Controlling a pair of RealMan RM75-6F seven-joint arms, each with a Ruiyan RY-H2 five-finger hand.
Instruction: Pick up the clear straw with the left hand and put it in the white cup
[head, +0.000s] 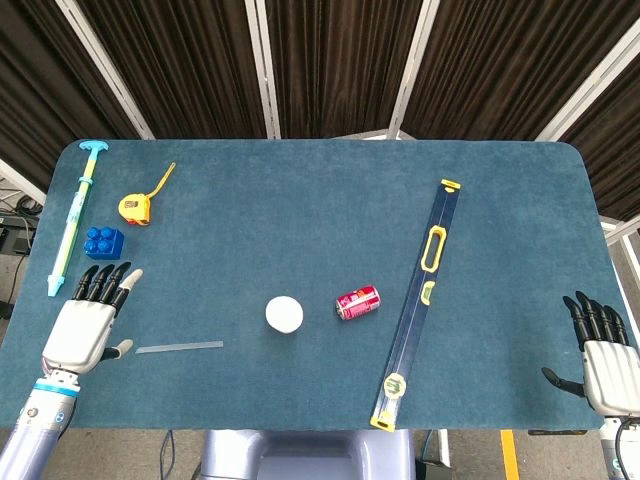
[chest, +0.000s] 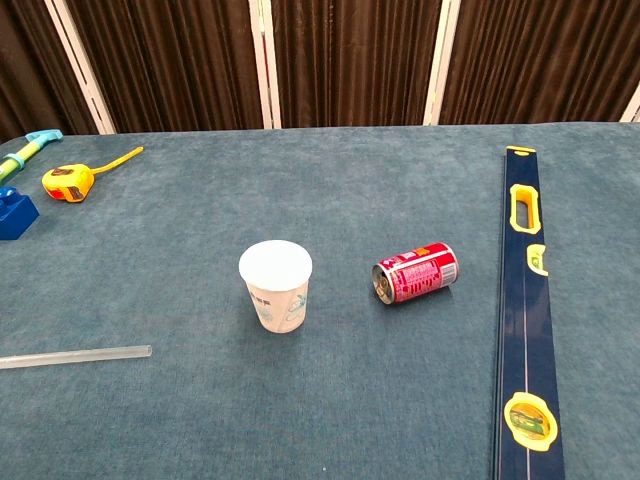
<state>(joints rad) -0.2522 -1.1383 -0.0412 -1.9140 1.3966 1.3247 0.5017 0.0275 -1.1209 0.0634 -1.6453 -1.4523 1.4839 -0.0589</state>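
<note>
Now: left hand (head: 85, 325) open, empty beside thin clear plastic straw (head: 179, 347) | pinch near end, keep level | upright white paper cup (head: 284, 314) well apart

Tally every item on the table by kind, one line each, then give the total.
Clear straw: 1
White cup: 1
Red can: 1
Spirit level: 1
Tape measure: 1
Blue toy brick: 1
Syringe-shaped toy: 1
Total: 7
</note>
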